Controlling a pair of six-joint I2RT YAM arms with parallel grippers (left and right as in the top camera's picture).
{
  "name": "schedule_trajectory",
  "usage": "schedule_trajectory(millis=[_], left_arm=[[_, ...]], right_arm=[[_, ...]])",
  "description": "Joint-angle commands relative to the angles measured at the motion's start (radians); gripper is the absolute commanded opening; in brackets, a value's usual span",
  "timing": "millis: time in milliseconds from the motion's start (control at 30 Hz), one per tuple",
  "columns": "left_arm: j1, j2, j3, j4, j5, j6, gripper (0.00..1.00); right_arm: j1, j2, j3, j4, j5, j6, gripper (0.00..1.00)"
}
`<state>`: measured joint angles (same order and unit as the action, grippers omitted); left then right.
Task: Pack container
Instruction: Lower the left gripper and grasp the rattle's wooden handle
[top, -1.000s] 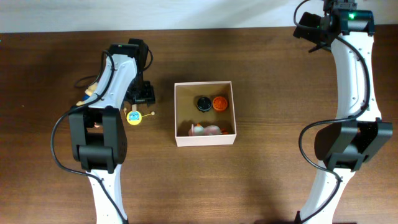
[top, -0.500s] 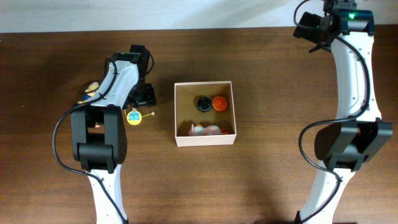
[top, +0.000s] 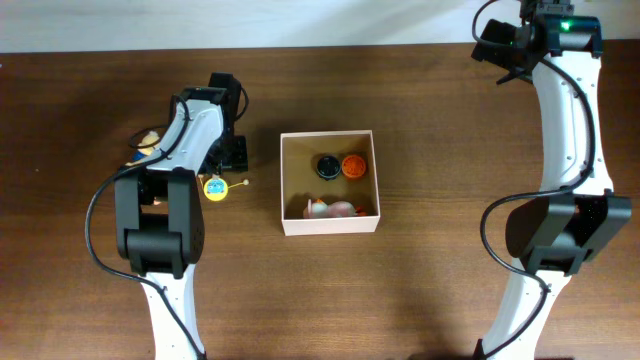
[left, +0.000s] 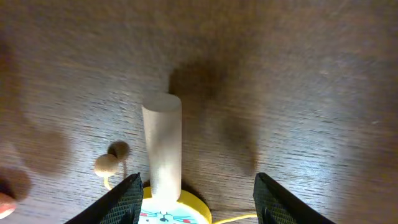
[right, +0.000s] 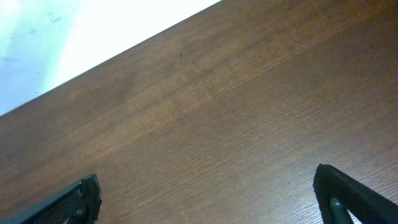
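At the far left of the overhead view a small tan-and-orange thing peeks out from behind the left arm; too much is hidden to name it. The left gripper hangs low over the table, just off the 1 o'clock side of a yellow rattle drum. In the left wrist view its jaws are apart and hold nothing. The drum's wooden handle lies between them, nearer the finger at 9 o'clock than the other. The handle's long axis runs 12 to 6 there, across the line from jaw to jaw, so closing them should catch it. Its two beads sit on either side, one at 9 o'clock of the handle, the other out at 3 o'clock.

The container lies at 3 o'clock of this gripper, near, with bare wood between. It already holds a black round piece, an orange one and pale toys along its 6 o'clock wall; a strip along its 9 o'clock wall looks free.

The right gripper is well away at the table's far edge, jaws wide apart over bare wood. The left arm is much nearer the drum.
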<state>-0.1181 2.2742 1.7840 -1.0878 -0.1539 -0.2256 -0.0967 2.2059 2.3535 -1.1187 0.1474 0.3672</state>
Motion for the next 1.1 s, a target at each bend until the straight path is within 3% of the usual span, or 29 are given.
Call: schedule_trajectory(millis=[0,500,633,1067], left_arm=[[0.006,0.002,-0.043,0.016,-0.001,0.019,0.59],[0.068,0.002,-0.082,0.075,-0.004,0.042,0.57],[0.075,0.002,-0.082,0.074,-0.003,0.041,0.46],[0.073,0.002,-0.082,0.067,0.008,0.029,0.29]], right_arm=[[0.005,0.012,0.001,0.000,-0.002,0.012,0.98],[0.005,0.012,0.001,0.000,-0.002,0.012,0.99],[0.005,0.012,0.001,0.000,-0.002,0.012,0.99],[0.005,0.012,0.001,0.000,-0.002,0.012,0.99]])
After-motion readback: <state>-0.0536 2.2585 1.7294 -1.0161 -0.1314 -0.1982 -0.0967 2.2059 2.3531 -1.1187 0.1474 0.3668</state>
